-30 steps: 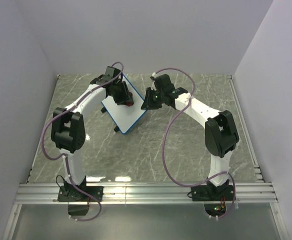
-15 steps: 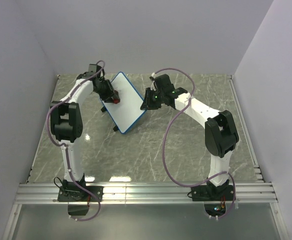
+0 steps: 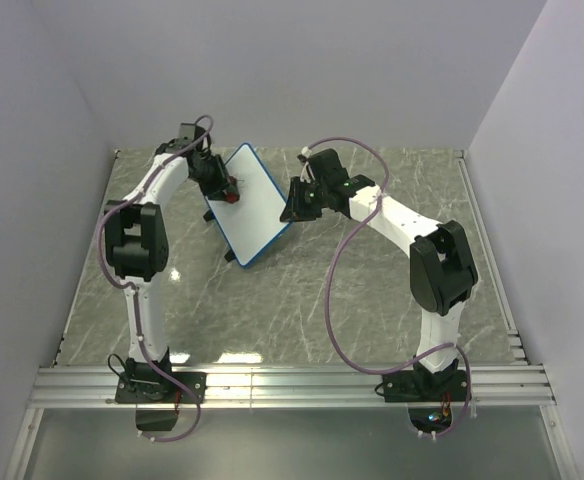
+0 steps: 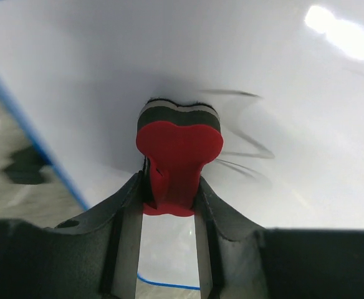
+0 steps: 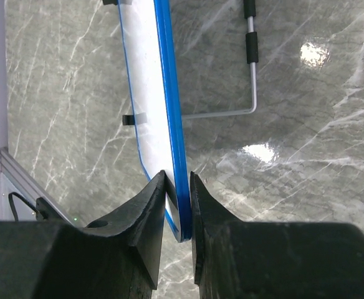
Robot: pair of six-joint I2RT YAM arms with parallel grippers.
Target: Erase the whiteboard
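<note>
Top external: whiteboard (image 3: 257,212) tilted up off table (image 3: 372,290), far-centre. Right gripper (image 3: 290,208) jaws pinching its blue right edge. Left gripper (image 3: 228,191) jaws clamped on red eraser (image 4: 179,146), felt against board face beside faint black strokes (image 4: 232,92).

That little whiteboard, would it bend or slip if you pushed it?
Probably stiff: the whiteboard shows a straight edge where the right hand pinches it. Likely light, since that one pinch and a thin wire stand hold it tilted up. Its glossy face may be slippery.

Red eraser (image 4: 179,146) clamped in left tool (image 4: 169,194), pressed against whiteboard (image 4: 263,68)
</note>
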